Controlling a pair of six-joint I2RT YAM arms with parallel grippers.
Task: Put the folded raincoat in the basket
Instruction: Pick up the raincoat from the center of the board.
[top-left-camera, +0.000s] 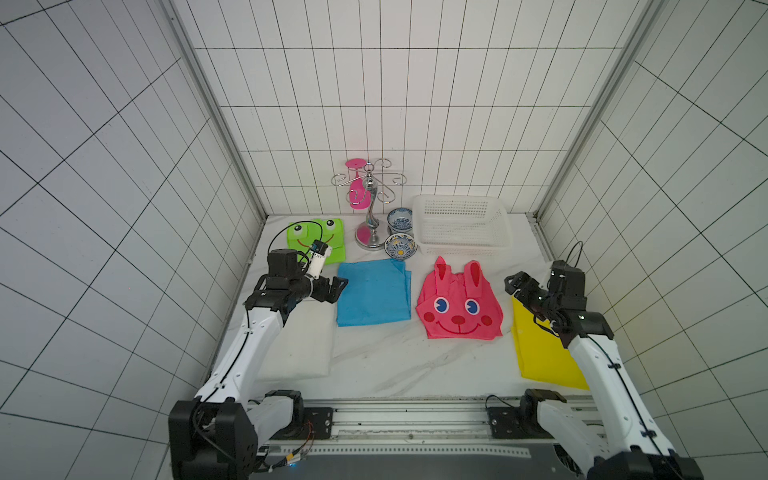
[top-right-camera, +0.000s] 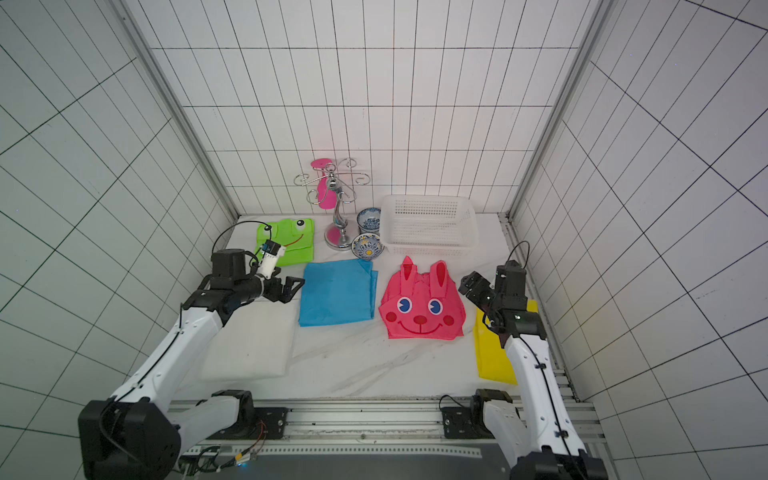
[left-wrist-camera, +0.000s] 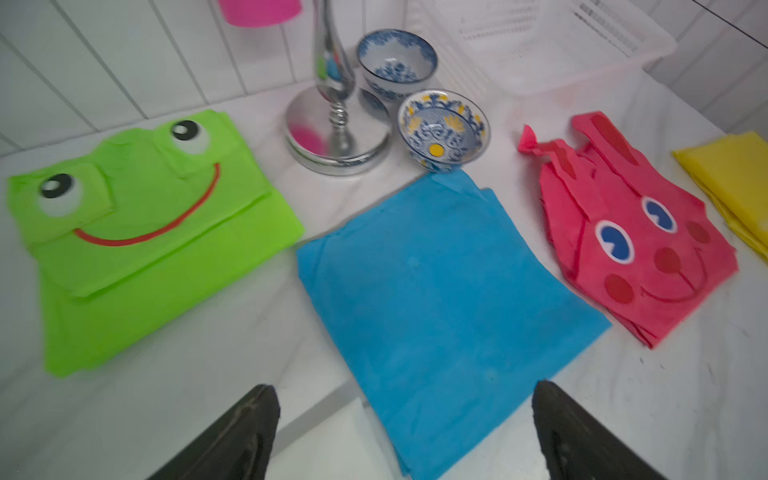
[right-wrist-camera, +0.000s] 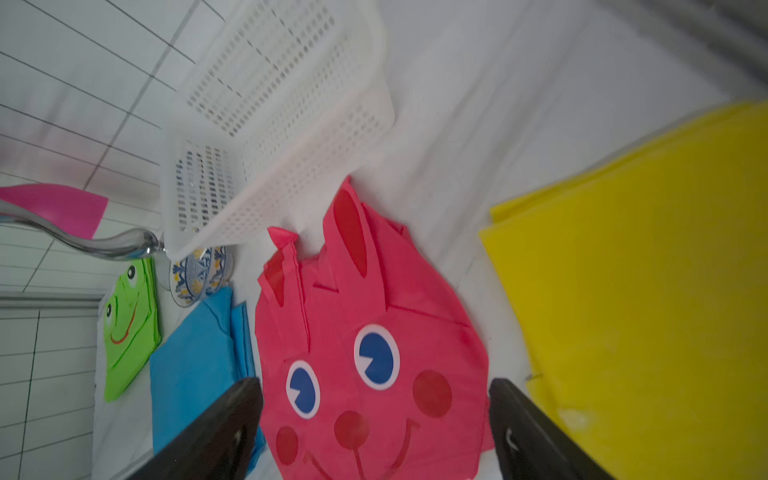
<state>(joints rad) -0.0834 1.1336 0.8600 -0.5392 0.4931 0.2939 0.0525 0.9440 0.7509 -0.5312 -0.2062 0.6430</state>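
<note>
Several folded raincoats lie flat on the table: green frog (top-left-camera: 318, 241), blue (top-left-camera: 372, 293), pink rabbit (top-left-camera: 459, 309), yellow (top-left-camera: 544, 353) and white (top-left-camera: 299, 345). The white perforated basket (top-left-camera: 461, 245) stands at the back right and looks empty. My left gripper (top-left-camera: 337, 291) hovers open at the blue raincoat's (left-wrist-camera: 436, 291) left edge, above the white one, holding nothing. My right gripper (top-left-camera: 513, 286) is open between the pink rabbit raincoat (right-wrist-camera: 374, 332) and the yellow one (right-wrist-camera: 644, 270), also holding nothing.
A chrome hook stand (top-left-camera: 370, 208) with a pink cup (top-left-camera: 357, 195) hung on it stands at the back centre. Two small patterned bowls (top-left-camera: 400, 245) sit between it and the basket. Tiled walls close in the back and both sides.
</note>
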